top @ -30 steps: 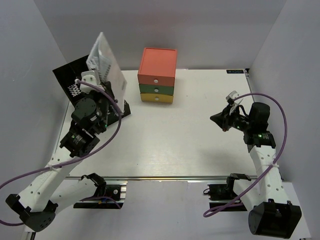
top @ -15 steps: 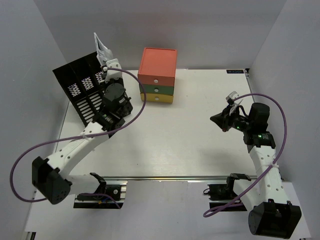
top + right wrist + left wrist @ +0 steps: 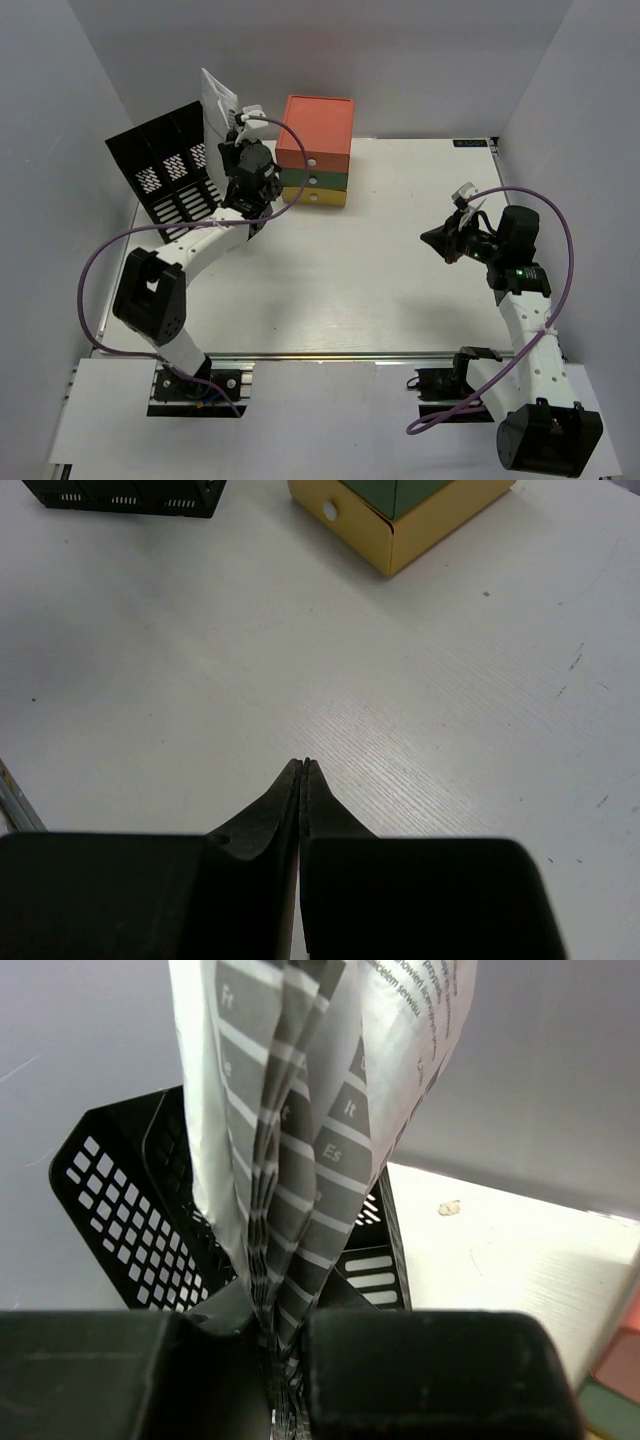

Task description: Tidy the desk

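Above black rack (image 3: 120, 1200), left end effector (image 3: 283, 1345) pinching leaflet (image 3: 300, 1110), drawers (image 3: 315, 150) beside, right end effector (image 3: 303, 780) pressed together

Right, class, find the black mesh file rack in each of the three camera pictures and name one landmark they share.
Top camera: the rack stands at the far left, left of the drawers.
Left wrist: the rack fills the lower left, behind the leaflet.
Right wrist: only its edge shows, top left corner.
Shared landmark: the white desk, seen in all three.
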Tool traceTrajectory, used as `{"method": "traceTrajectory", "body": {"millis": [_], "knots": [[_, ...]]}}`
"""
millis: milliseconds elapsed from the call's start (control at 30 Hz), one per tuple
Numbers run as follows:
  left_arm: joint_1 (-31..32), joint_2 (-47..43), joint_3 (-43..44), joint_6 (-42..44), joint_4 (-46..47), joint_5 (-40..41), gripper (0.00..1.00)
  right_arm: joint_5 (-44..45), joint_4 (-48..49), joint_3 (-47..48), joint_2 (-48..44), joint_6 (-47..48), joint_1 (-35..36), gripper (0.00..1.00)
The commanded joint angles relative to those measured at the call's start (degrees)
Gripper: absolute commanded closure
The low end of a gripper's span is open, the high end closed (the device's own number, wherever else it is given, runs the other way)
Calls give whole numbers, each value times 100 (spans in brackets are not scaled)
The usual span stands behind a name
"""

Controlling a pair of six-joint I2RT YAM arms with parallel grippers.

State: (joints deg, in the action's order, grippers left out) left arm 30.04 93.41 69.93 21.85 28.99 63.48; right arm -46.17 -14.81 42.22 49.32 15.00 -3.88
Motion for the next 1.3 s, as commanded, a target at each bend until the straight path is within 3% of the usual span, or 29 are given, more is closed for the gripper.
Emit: {"method": "traceTrajectory", "body": {"millis": [0,133,400,600,933,1000,1167,1200,1267], "knots": [[-157,2,389,48,502,-161,100,21,145,-12,-54,20,-8,100],[-402,370,556,-224,397,-284,100,29,136,-20,-37,38,10,100],[-789,591,531,-1569,150,-758,100,29,110,-12,16,108,19,100],[-894,688,31,-1701,922,-776,100,-6,75,-12,51,161,10,100],[-895,635,-586,-2114,1029,-855,100,-32,57,-20,113,205,-8,100],[-895,644,-629,-2299,977,-864,89,-41,66,-20,122,222,-8,100],[-895,626,-726,-2308,986,-908,73,-58,22,-12,174,284,-8,100],[-895,591,-753,-2316,968,-925,55,-59,13,-12,174,292,-8,100],[-895,530,-797,-2308,907,-1048,39,-67,13,-29,183,310,-16,100]]}}
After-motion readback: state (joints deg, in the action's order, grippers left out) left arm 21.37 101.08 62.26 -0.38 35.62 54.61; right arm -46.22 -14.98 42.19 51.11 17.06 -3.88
